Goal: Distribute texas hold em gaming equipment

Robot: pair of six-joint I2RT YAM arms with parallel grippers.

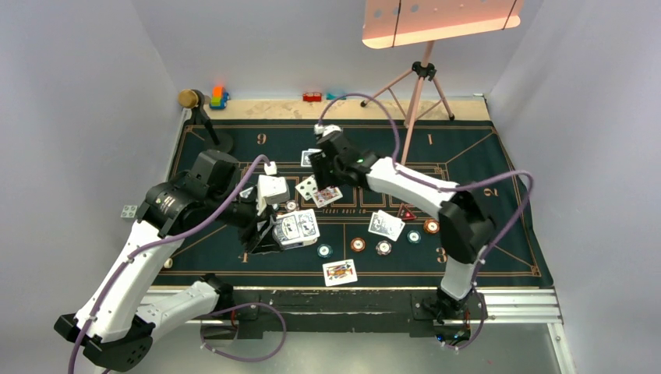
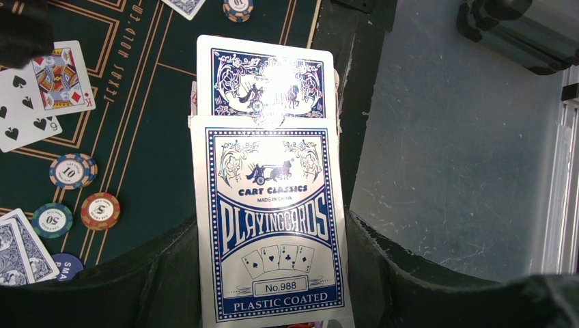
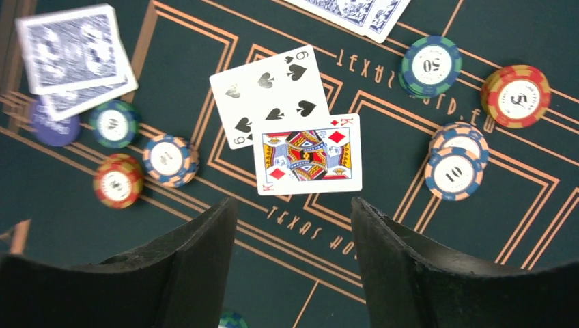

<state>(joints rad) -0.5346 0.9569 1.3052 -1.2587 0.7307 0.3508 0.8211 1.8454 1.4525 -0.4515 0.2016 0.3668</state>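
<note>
The right gripper (image 3: 292, 205) is seen with its two dark fingers (image 3: 198, 260) spread wide and nothing held between them. It hangs above the felt mat (image 3: 478, 225), and a band of bare felt lies between the fingertips and the nearest card. That card is a king of diamonds (image 3: 307, 154), face up, with its upper left corner laid over a six of spades (image 3: 270, 96).

To the right of the pair, two blue and orange chips (image 3: 454, 171) are overlapped. A red and yellow chip (image 3: 515, 96) and a green and blue chip (image 3: 430, 65) are set farther off. To the left, three more chips (image 3: 171, 158) are grouped near a dark-blue disc button (image 3: 53, 128), which is partly covered by two face-down cards (image 3: 72, 48).

The left gripper (image 2: 270, 232) is closed on a blue and white card box (image 2: 273, 178), held upright between the fingers. A blue-backed stack of cards (image 2: 266, 75) is pushed partway out of its top. In the left wrist view the box is held over the mat's gold-lined edge, with felt to one side and a grey surface to the other.

From above, the left gripper (image 1: 269, 226) is placed at the mat's left centre and the right gripper (image 1: 316, 167) beyond it, near the middle. A single face-up card (image 1: 340, 271) is laid close to the mat's near edge. The right part of the mat (image 1: 499, 257) is shown with face-down cards and several chips. A tripod (image 1: 417, 86) is stood past the far edge.
</note>
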